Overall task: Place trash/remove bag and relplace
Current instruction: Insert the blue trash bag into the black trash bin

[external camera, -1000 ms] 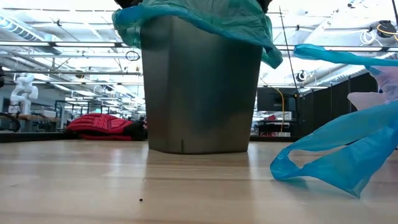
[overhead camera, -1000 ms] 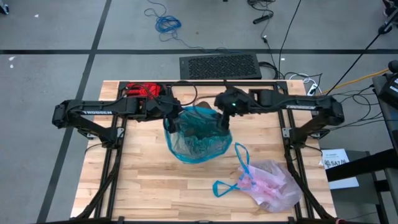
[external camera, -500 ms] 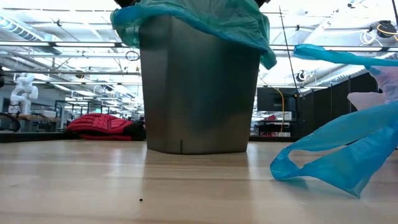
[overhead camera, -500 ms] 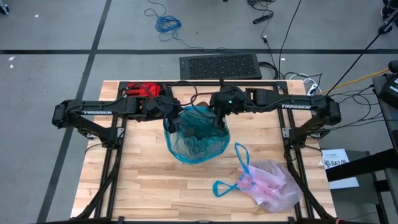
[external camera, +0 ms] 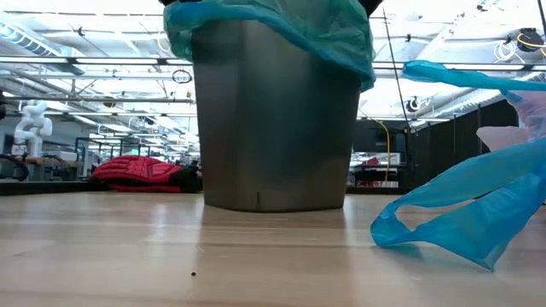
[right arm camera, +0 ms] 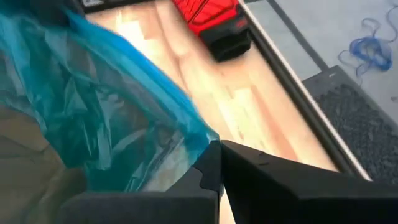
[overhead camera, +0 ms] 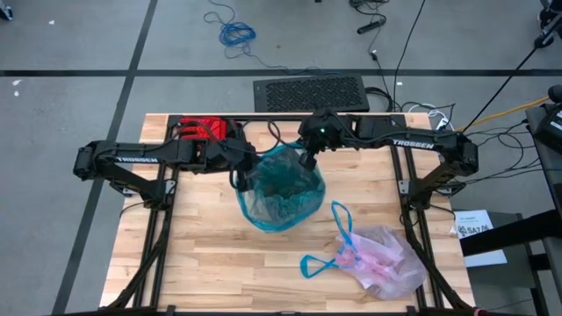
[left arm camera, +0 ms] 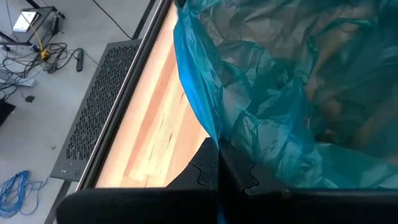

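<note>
A grey bin (external camera: 273, 119) stands mid-table, lined with a teal-green plastic bag (overhead camera: 279, 189) whose edge drapes over the bin's rim (external camera: 281, 21). My left gripper (overhead camera: 239, 173) is shut on that teal bag at the bin's left side. At the bin's far right side my right gripper (overhead camera: 305, 161) is shut on it too. The bag, a pale pink-white liner (overhead camera: 386, 259) with blue drawstring loops (overhead camera: 318, 263), lies crumpled on the table near the right front. The trash is out of view. My left gripper pinches the teal bag's upper edge (left arm camera: 210, 127) between its two shut fingers, which slant down from the table's left. From the fingers that edge runs up and away in a drawn line. My right gripper pinches the teal bag's upper edge (right arm camera: 200, 138) between its shut fingers, slanting down from the table's right and far side. The plastic bunches at the fingers and stretches away over the bin's opening.
A red glove (overhead camera: 204, 128) lies at the far left of the table, behind the bin. A black perforated mat (overhead camera: 310, 93) sits on the floor beyond the far edge. Bare wood lies in front of the bin (overhead camera: 219, 263).
My right gripper has gone toward the table's far edge and a little left, along the bin's rim. The teal bag's draped edge has shifted over the rim. My left gripper has kept still.
</note>
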Controlling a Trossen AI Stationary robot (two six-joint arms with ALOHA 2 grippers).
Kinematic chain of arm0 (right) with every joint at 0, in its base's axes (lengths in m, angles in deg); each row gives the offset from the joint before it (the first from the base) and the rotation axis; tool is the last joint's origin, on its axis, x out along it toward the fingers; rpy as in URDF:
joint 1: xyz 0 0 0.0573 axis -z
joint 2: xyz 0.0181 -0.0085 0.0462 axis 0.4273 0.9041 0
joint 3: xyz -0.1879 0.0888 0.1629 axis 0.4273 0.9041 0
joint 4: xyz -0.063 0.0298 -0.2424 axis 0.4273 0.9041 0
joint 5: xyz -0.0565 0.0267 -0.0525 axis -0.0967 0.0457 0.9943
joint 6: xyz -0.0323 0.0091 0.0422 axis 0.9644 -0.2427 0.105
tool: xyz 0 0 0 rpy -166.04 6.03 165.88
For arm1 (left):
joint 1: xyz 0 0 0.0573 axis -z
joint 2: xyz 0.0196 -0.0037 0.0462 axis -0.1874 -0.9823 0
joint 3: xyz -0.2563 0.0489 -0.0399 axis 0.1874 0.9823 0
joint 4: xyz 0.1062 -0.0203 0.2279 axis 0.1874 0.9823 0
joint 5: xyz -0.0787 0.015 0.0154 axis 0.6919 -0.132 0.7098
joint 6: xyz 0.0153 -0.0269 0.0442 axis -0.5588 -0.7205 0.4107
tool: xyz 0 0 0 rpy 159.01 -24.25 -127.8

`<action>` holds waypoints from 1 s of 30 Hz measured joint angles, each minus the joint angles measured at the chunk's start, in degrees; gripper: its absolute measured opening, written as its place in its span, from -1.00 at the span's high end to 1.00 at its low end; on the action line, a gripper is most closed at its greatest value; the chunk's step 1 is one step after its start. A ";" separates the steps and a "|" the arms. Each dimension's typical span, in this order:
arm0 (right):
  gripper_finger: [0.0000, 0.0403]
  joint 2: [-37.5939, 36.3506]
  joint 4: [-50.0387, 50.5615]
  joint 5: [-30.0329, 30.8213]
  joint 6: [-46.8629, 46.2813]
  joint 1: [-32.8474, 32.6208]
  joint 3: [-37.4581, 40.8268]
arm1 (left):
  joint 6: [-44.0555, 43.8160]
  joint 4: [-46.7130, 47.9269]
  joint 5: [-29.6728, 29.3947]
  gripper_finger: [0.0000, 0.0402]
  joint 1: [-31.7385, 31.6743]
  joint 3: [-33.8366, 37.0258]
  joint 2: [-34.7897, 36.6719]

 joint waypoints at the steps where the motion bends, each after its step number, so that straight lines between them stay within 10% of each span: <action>1: 1.00 0.00 -0.03 -0.14 -0.03 -0.04 0.49 | -0.01 0.03 0.01 1.00 0.15 0.00 0.00; 30: 1.00 0.00 -1.37 -3.25 -0.63 -0.76 3.79 | -6.18 -10.91 -0.61 1.00 5.32 11.99 0.81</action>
